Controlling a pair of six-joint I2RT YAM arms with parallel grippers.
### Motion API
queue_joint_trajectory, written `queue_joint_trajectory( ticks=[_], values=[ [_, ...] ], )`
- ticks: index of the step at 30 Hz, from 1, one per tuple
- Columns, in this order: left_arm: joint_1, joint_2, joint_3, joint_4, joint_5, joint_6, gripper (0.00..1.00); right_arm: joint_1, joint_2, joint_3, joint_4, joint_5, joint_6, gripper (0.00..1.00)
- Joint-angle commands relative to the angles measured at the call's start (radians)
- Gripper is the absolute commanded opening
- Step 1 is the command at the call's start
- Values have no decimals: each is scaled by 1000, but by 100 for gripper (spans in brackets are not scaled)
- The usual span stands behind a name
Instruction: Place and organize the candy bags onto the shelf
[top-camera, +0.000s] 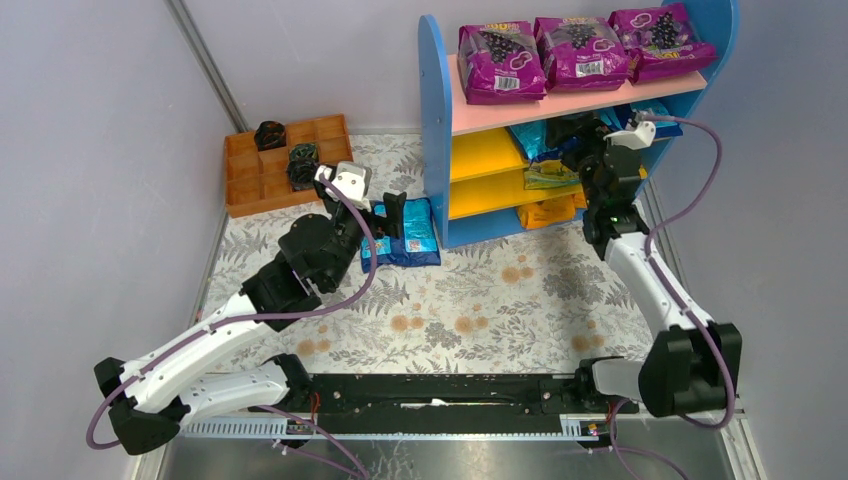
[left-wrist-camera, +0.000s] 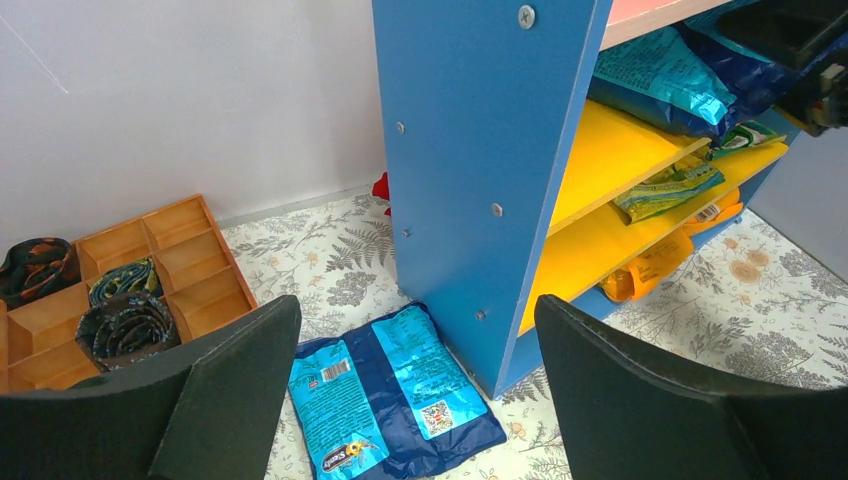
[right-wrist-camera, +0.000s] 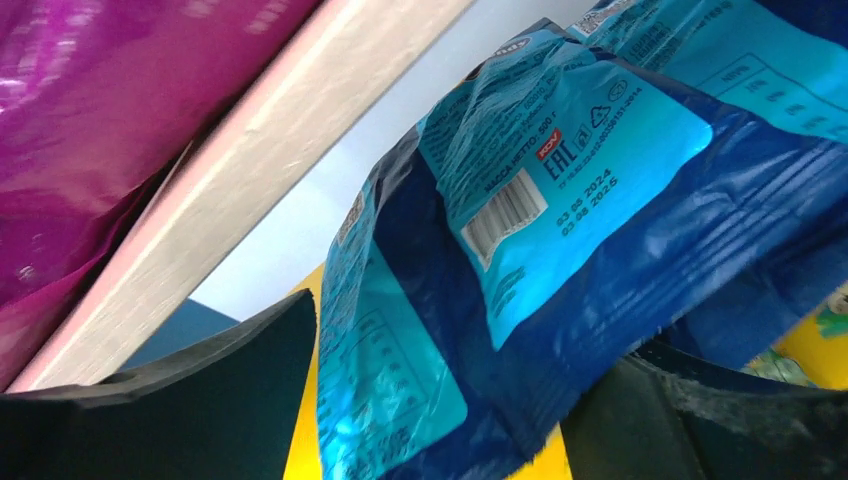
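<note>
1. Currently the left gripper (left-wrist-camera: 415, 315) hangs with its jaws spread wide and nothing between them. A blue candy bag (left-wrist-camera: 385, 405) lies flat on the patterned mat (left-wrist-camera: 760, 300), far below its fingertips and just beside the foot of the shelf (left-wrist-camera: 600, 160).
2. For a clean pick, it looks best to come straight down and close across the bag's short width. The right-hand finger should stay off the blue side panel (left-wrist-camera: 470, 200) standing just beyond it.
3. Further right, the right gripper (right-wrist-camera: 455, 345) is inside the shelf's middle tier, under the pink board (right-wrist-camera: 250, 140). Its jaws stand apart. A second blue bag (right-wrist-camera: 560, 200) rests directly ahead of them, its lower edge dipping between the fingers, seemingly not pinched.
4. Backing out should probably go level and straight. That way neither finger snags that edge and drags the bag off the yellow board (top-camera: 480, 155).
</note>
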Motion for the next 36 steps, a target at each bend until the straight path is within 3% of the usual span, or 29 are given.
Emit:
queue_joint_trajectory(
  ticks=[1, 4, 14, 21, 27, 33, 36],
  values=[
    [1, 3, 6, 36, 13, -5, 91, -5, -118, 38, -192, -22, 2, 93],
    [0, 5, 7, 36, 13, -5, 91, -5, -159, 42, -282, -43, -7, 100],
    [1, 5, 7, 36, 7, -5, 91, -5, -194, 119, -499, -293, -62, 99],
    [0, 8, 7, 36, 10, -5, 91, -5, -151, 131, -462, -402, -33, 75],
    [1, 11, 7, 36, 4, -5, 91, -5, -91, 132, -425, -428, 6, 65],
    [1, 15, 7, 36, 3, -5, 91, -5, -51, 140, -374, -408, 31, 38],
    [2, 15, 7, 36, -2, -5, 91, -5, -42, 142, -349, -380, 36, 31]
  ],
)
